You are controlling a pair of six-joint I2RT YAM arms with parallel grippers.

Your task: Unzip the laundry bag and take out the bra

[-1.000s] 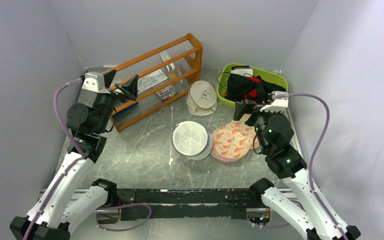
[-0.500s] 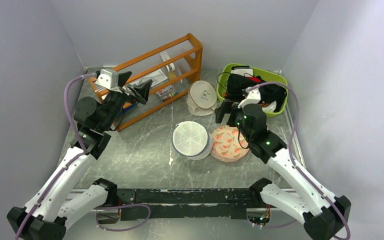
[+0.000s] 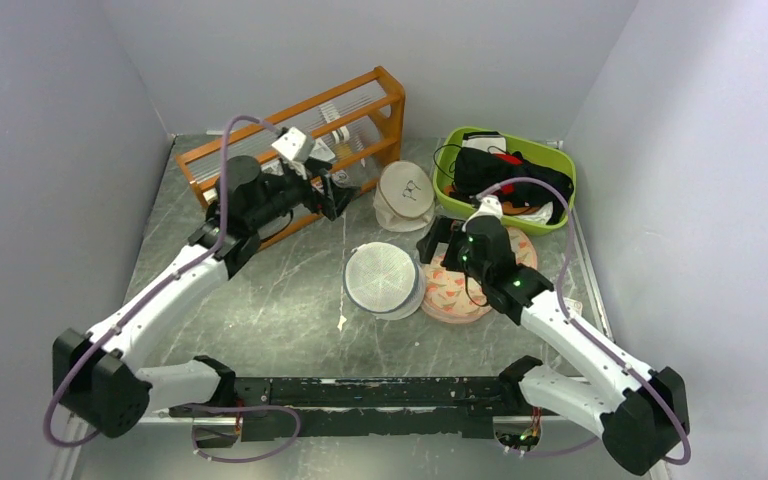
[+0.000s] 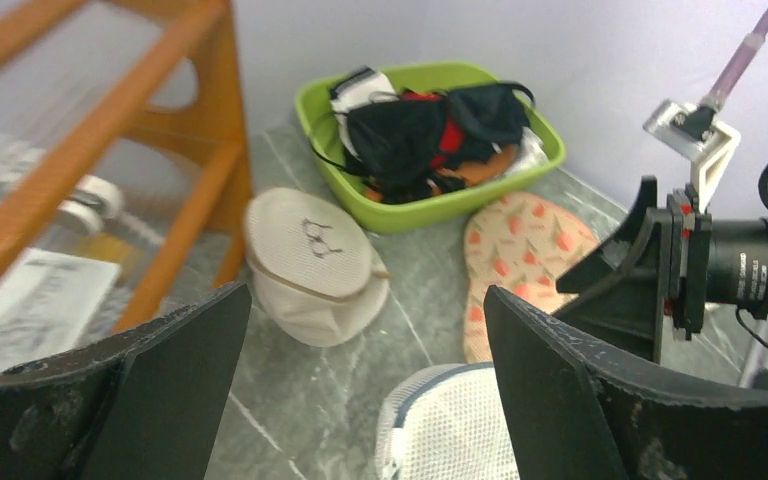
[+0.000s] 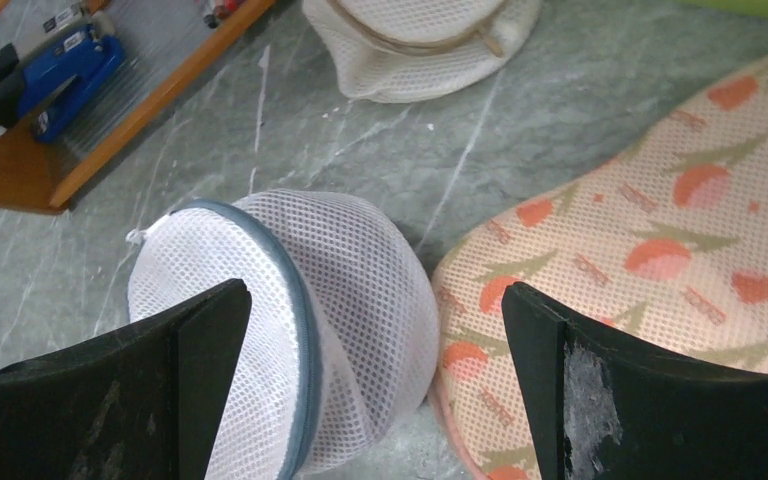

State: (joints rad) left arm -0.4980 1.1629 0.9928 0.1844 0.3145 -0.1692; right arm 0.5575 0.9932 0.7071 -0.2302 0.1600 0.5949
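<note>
The laundry bag [image 3: 383,279], a round white mesh drum with a blue-grey zip rim, stands on the table's middle. It looks zipped shut. It also shows in the left wrist view [image 4: 455,425] and the right wrist view [image 5: 280,310]. The bra is hidden; no maroon fabric shows. My left gripper [image 3: 333,195] is open and empty, above the table behind and left of the bag [image 4: 365,330]. My right gripper [image 3: 438,241] is open and empty, just right of the bag and over the peach pad's edge, its jaws spanning the bag's right side [image 5: 375,300].
A peach pad [image 3: 455,290] with orange prints lies against the bag's right side. A cream round pouch [image 3: 406,193] sits behind the bag. A green basin [image 3: 558,160] with black clothing stands at the back right. An orange rack [image 3: 360,100] stands at the back left.
Both arms have swung toward the middle. My left gripper moved right along the rack's front. My right gripper moved left from the basin to the bag's right side.
</note>
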